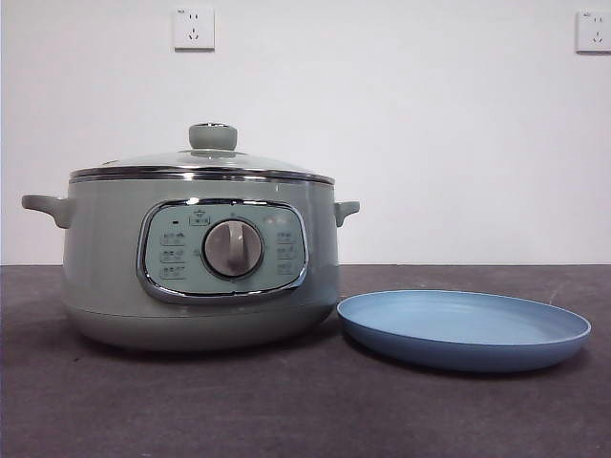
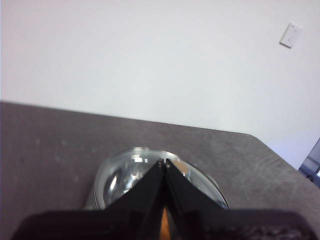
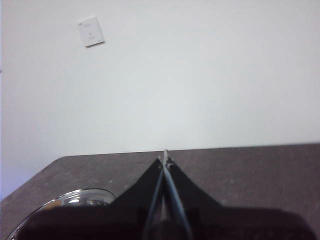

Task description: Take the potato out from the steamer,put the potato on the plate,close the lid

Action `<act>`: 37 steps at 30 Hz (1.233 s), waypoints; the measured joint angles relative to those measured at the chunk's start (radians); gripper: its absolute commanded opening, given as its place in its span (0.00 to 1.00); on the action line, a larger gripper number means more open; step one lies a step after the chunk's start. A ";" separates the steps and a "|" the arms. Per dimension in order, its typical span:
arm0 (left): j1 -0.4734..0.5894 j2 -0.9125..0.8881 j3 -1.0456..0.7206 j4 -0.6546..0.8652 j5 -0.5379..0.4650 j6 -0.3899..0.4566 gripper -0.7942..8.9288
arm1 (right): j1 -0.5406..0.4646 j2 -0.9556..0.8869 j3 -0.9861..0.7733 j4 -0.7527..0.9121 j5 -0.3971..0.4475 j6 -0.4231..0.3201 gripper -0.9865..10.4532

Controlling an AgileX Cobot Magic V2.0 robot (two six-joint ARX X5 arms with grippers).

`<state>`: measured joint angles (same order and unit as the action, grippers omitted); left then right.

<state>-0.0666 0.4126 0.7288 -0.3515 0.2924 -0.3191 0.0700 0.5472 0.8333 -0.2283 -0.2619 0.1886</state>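
The pale-green steamer [image 1: 200, 258] stands at the left of the front view with its glass lid [image 1: 205, 164] on it, knob up. The light-blue plate [image 1: 464, 329] lies empty on the table to its right, close to the steamer's base. The potato shows through the glass lid. My left gripper [image 2: 164, 162] is shut and empty, held above the lid [image 2: 125, 172], which shows behind its jaws. My right gripper [image 3: 165, 159] is shut and empty above the table, with the lid's edge [image 3: 75, 200] off to one side. Neither gripper shows in the front view.
The dark grey table [image 1: 286, 410] ends at a white wall with two sockets [image 1: 194, 29]. The table's far edge and a corner show in the left wrist view [image 2: 260, 140].
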 measured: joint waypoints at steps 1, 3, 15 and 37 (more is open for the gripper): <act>0.000 0.038 0.042 -0.005 0.000 0.024 0.07 | 0.007 0.032 0.048 -0.028 0.000 -0.019 0.08; -0.002 0.098 0.111 -0.021 0.000 0.060 0.07 | 0.018 0.085 0.124 -0.081 0.000 -0.052 0.08; -0.042 0.448 0.546 -0.283 0.138 0.240 0.07 | 0.062 0.455 0.596 -0.494 -0.294 -0.237 0.08; -0.140 0.724 0.644 -0.319 0.162 0.285 0.57 | 0.152 0.674 0.788 -0.673 -0.280 -0.335 0.66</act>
<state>-0.2062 1.1362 1.3731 -0.6708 0.4545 -0.0341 0.2222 1.2217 1.6215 -0.9016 -0.5415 -0.1467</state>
